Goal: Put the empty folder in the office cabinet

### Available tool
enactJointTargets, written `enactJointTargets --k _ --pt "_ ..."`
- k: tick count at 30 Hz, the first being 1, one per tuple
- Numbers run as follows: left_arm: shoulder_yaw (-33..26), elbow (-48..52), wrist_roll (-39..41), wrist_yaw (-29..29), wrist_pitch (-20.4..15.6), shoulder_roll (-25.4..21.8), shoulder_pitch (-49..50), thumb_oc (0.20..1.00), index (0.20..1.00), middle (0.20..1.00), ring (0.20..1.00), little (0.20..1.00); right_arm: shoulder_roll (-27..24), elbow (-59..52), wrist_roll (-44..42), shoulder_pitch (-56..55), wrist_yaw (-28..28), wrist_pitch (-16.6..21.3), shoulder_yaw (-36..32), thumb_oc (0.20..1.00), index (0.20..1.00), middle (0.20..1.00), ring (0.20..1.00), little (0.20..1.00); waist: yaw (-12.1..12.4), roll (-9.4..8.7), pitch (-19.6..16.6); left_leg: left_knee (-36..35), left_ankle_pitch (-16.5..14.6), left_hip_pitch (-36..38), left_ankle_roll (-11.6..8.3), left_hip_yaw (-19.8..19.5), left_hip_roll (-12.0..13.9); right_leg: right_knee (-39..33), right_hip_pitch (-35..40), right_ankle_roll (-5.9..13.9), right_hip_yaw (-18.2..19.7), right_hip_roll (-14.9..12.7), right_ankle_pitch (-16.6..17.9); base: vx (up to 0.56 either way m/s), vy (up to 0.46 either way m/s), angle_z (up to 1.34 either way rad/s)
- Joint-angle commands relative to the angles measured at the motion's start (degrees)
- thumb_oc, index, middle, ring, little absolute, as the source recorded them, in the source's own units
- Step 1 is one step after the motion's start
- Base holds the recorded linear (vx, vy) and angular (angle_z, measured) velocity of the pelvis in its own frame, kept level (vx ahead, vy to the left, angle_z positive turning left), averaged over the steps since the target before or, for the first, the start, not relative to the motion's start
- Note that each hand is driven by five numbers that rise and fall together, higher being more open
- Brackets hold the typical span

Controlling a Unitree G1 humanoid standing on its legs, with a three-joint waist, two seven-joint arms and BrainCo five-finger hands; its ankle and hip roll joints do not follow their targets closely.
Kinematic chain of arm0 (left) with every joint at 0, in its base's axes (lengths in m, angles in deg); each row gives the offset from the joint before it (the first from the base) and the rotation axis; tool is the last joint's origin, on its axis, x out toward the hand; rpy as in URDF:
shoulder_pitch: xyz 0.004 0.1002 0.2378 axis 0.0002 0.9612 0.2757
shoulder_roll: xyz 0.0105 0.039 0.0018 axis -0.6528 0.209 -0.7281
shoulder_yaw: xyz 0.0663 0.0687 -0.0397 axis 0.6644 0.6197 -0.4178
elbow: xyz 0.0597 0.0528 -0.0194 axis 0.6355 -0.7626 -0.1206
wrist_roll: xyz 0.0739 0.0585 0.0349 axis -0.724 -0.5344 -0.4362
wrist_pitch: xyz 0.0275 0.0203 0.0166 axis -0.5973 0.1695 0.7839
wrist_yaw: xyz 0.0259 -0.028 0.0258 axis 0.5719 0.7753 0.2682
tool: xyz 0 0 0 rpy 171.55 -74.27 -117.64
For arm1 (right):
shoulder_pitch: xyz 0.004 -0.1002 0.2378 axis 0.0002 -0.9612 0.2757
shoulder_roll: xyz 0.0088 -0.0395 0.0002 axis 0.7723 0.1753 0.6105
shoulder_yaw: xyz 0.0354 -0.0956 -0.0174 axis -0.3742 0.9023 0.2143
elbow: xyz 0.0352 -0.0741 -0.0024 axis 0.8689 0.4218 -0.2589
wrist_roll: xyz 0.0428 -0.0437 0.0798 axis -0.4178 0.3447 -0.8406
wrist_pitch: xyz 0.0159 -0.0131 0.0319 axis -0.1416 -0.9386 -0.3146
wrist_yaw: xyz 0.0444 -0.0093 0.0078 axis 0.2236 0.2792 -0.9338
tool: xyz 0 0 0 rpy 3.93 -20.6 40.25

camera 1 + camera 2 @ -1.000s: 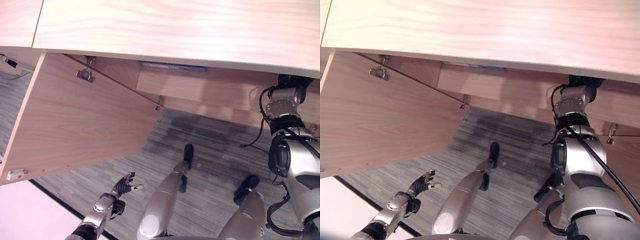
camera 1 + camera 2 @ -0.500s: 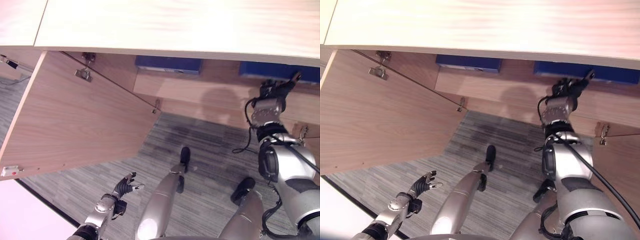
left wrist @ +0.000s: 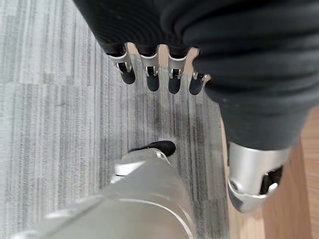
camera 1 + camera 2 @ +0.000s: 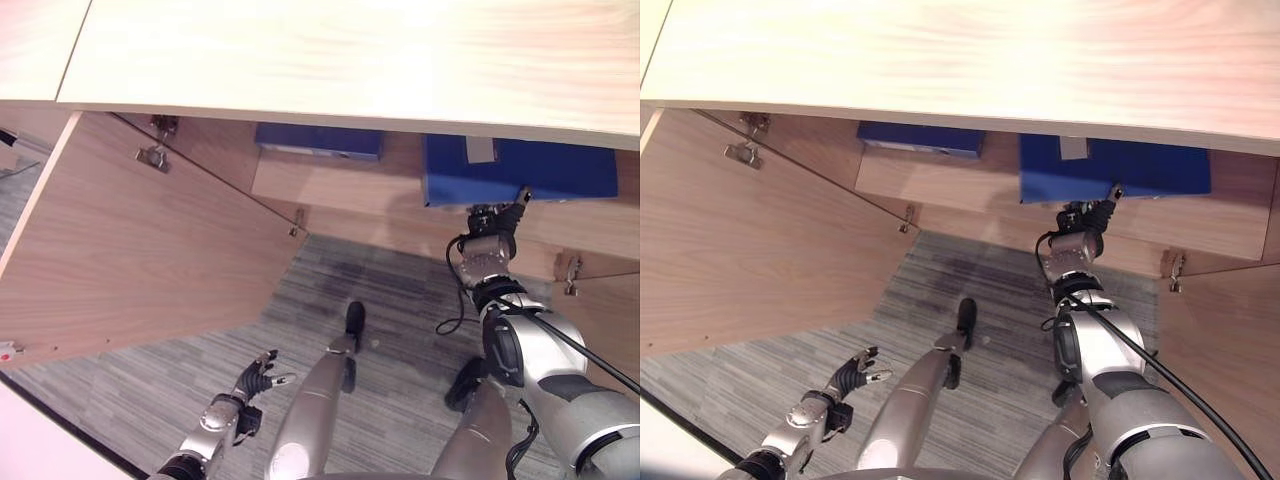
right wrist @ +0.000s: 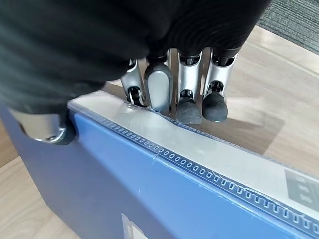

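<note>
Two blue folders lie on the wooden cabinet shelf (image 4: 340, 190): one flat blue folder (image 4: 318, 141) farther in, one larger blue plastic folder (image 4: 520, 172) pinched at its spine by the right hand (image 5: 164, 89). Left hand (image 4: 255, 378) hangs relaxed, fingers spread, over grey carpet (image 4: 400, 290).

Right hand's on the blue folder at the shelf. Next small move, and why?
Probably push the blue folder further onto the cabinet shelf, then let go. The right hand grips its edge, and it still sits near the shelf front. The left hand hangs idle.
</note>
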Motion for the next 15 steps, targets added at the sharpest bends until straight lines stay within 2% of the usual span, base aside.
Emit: enactJointTargets --k 1,2,4,6,7,9,10,12,13,15 --pt "-1.0 -0.9 -0.7 -0.7 -1.1 -2.7 -0.4 1.000 1.000 1.000 1.000 1.000 -2.9 -0.2 -6.9 1.6 2.5 -1.9 -7.4 0.200 0.200 0.200 0.200 0.200 1.4 3.08 4.4 3.9 -13.5 5.5 -0.68 -0.8 0.3 -6.6 2.5 5.29 2.6 0.0 6.7 0.11 -0.023 0.03" --pt "-1.0 -0.9 -0.7 -0.7 -1.0 -2.6 -0.5 1.000 1.000 1.000 1.000 1.000 -3.0 -0.1 -6.9 1.8 2.5 -2.0 -7.3 0.200 0.200 0.200 0.200 0.200 1.4 3.02 4.1 4.0 -15.0 6.1 -0.89 -1.3 0.3 -6.2 2.9 5.97 3.2 0.1 5.2 0.09 -0.020 0.03" --pt "-1.6 -0.9 -0.4 -0.5 -1.2 -3.5 0.0 1.000 1.000 1.000 1.000 1.000 -7.5 -2.2 -6.6 4.8 2.7 -1.1 -6.2 0.200 0.200 0.200 0.200 0.200 1.8 2.84 3.7 3.7 -14.6 6.0 -0.92 -1.5 0.2 -6.5 3.0 5.93 3.3 0.2 5.5 0.05 -0.015 0.02" --pt "-1.8 -0.9 -0.4 -0.3 -1.2 -3.7 0.0 1.000 1.000 1.000 1.000 1.000 -9.3 -2.6 -6.6 6.1 2.8 -0.9 -5.9 0.200 0.200 0.200 0.200 0.200 2.0 3.06 4.0 3.5 -13.4 5.7 -0.78 -1.0 0.3 -6.7 2.6 5.34 2.6 -0.1 6.7 -0.04 0.003 0.01" --pt "-2.0 -1.0 -0.4 -0.2 -1.2 -4.3 0.4 1.000 1.000 1.000 1.000 1.000 -11.3 -3.3 -6.6 7.9 3.0 -0.8 -5.3 0.200 0.200 0.200 0.200 0.200 2.2 2.90 3.2 3.5 -14.7 6.2 -0.99 -1.6 0.3 -6.3 3.0 6.06 3.3 0.1 5.3 0.01 0.008 0.03" --pt "-1.9 -0.8 -0.4 0.0 -1.1 -4.7 0.6 1.000 1.000 1.000 1.000 1.000 -12.9 -3.8 -6.7 9.9 3.2 -0.4 -4.3 0.200 0.200 0.200 0.200 0.200 2.4 2.98 3.4 3.3 -13.2 5.8 -0.78 -1.1 0.3 -6.7 2.6 5.46 2.7 -0.1 6.9 0.02 -0.003 0.08" --pt "-1.9 -1.0 -0.5 0.0 -1.1 -5.0 0.7 1.000 1.000 1.000 1.000 1.000 -13.6 -4.2 -6.7 11.0 3.5 -0.2 -3.8 0.200 0.200 0.200 0.200 0.200 2.5 2.79 2.8 3.0 -14.7 6.6 -0.98 -1.6 0.2 -6.5 3.2 6.14 3.4 0.2 5.4 0.02 -0.006 0.06" --pt "-1.8 -0.9 -0.4 0.1 -0.9 -5.2 0.8 1.000 1.000 1.000 1.000 1.000 -14.4 -4.6 -6.9 12.1 3.9 0.2 -3.4 0.200 0.200 0.200 0.200 0.200 2.6 2.91 3.0 2.7 -13.2 6.5 -0.81 -1.0 0.3 -7.0 3.1 5.49 2.7 0.0 6.9 0.00 0.000 0.00" --pt "-1.9 -0.9 -0.4 0.1 -0.9 -5.1 0.7 1.000 1.000 1.000 1.000 1.000 -14.4 -4.6 -6.9 12.3 3.9 0.2 -3.4 0.200 0.200 0.200 0.200 0.200 2.5 2.83 2.7 2.5 -14.3 7.0 -0.98 -1.6 0.2 -6.9 3.5 6.07 3.4 0.3 5.8 0.00 0.000 0.00" --pt "-2.0 -1.1 -0.3 0.2 -0.8 -5.3 0.5 1.000 1.000 1.000 1.000 1.000 -15.5 -5.3 -6.4 14.2 4.7 0.5 -2.7 0.200 0.200 0.200 0.200 0.200 2.4 2.82 2.5 2.3 -14.3 7.6 -0.94 -1.5 0.2 -7.2 4.1 6.06 3.4 0.5 5.8 0.01 0.000 -0.02"
